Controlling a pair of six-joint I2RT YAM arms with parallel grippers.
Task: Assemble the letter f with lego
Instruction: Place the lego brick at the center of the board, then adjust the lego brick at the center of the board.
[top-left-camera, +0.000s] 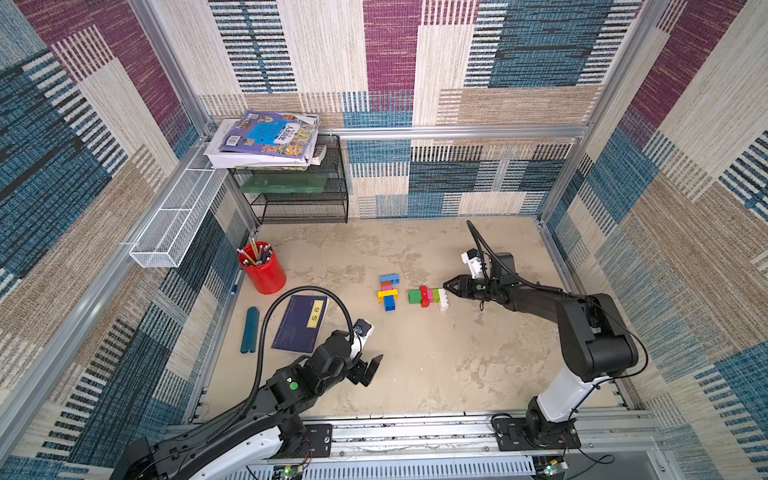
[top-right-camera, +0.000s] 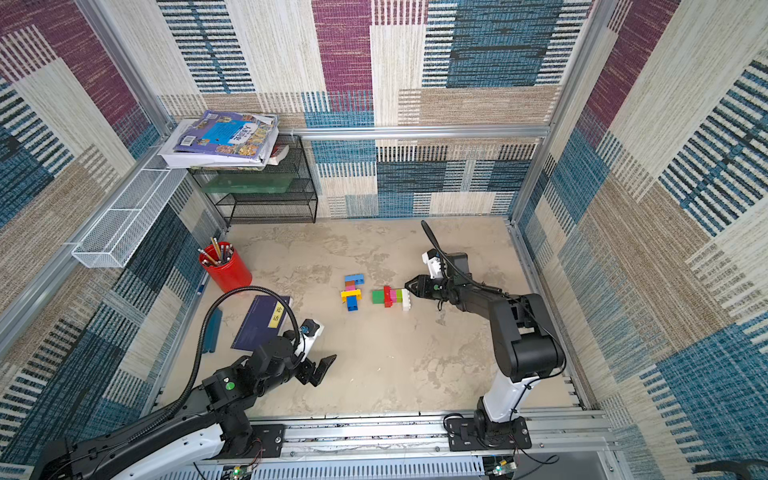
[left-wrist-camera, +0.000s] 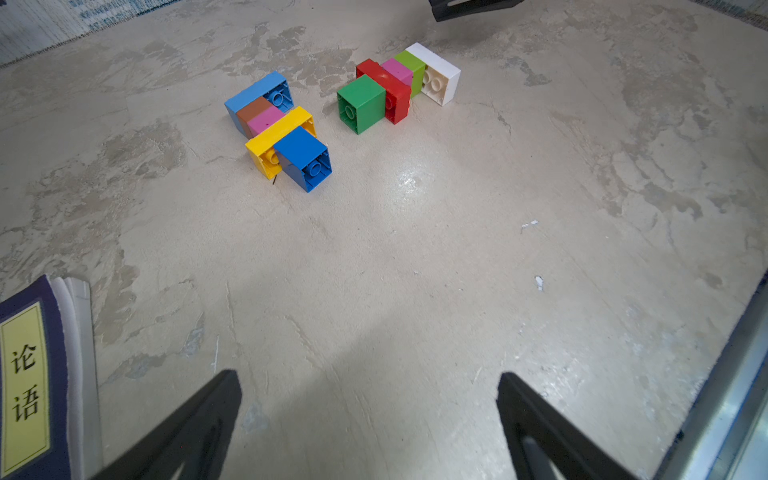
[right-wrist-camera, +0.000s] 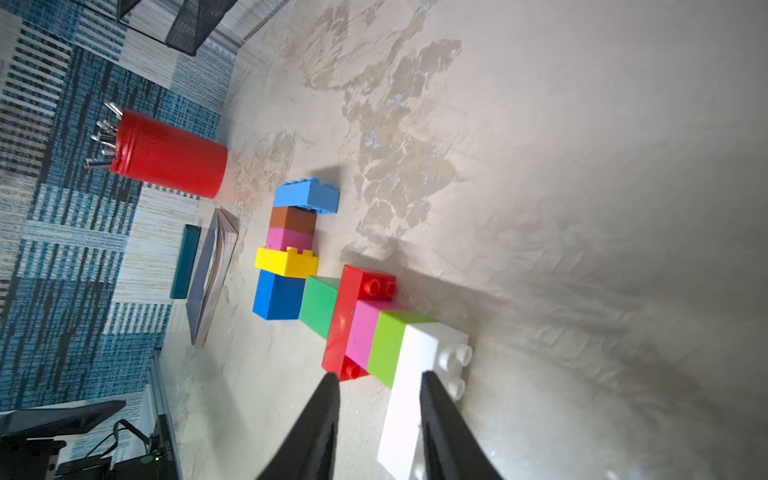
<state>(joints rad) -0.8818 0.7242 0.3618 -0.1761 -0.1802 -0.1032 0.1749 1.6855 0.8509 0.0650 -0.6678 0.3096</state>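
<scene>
Many-coloured lego (top-left-camera: 388, 293) in two separate studded rows

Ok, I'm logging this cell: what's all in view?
row of studded plastic lego bricks: five; light blue, brown, pink, yellow, blue; centre
second lego row: five; green, red, pink, lime, white; alongside
cylindrical pencil pot: one, red, near left arm
paper booklet: one, dark blue, beside pot
flat bar: one, teal, beside booklet
wire-mesh rack: one, black, back corner
mesh basket: one, white, side wall
left gripper: black, open
right gripper: black, by white brick
</scene>
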